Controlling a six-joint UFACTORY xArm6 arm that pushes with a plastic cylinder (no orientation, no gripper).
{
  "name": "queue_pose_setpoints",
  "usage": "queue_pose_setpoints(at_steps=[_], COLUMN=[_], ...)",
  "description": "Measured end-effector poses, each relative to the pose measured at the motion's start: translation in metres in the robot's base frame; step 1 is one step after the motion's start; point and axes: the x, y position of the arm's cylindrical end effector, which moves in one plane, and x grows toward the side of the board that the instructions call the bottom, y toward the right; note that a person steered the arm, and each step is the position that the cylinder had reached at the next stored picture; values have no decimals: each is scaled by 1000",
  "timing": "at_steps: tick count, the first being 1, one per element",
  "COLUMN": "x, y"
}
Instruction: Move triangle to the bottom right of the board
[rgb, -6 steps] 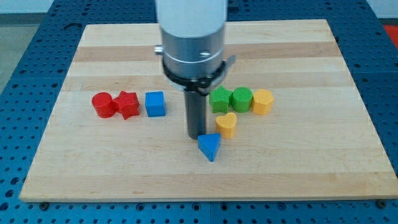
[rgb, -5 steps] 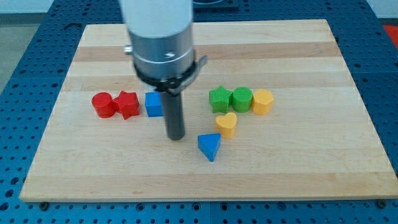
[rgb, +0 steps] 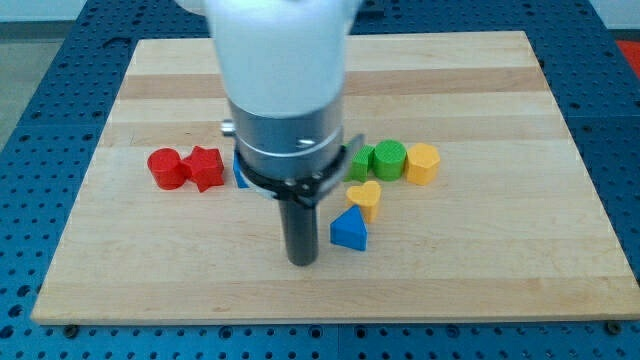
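The blue triangle (rgb: 349, 231) lies on the wooden board (rgb: 480, 250) just below the view's middle, touching or nearly touching the yellow heart block (rgb: 365, 197) above it. My tip (rgb: 302, 259) rests on the board to the left of the triangle and slightly lower, a small gap apart from it. The arm's body hides the board above the tip.
A red cylinder (rgb: 164, 168) and a red star-like block (rgb: 205, 167) sit at the left. A blue cube (rgb: 239, 175) is mostly hidden behind the arm. Two green blocks (rgb: 382, 159) and a yellow hexagonal block (rgb: 423, 162) stand in a row at the right.
My tip swung left, then came back right and lower, ending left of the triangle. The blue triangle has turned and shifted slightly up and right, toward the yellow heart.
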Motion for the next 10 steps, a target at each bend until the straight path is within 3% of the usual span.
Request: queue_pose_setpoints(at_steps=[1,3,7,8,9,10], x=[-27,-7,1,1,1,-16], y=[10,125,184,148,47,-16])
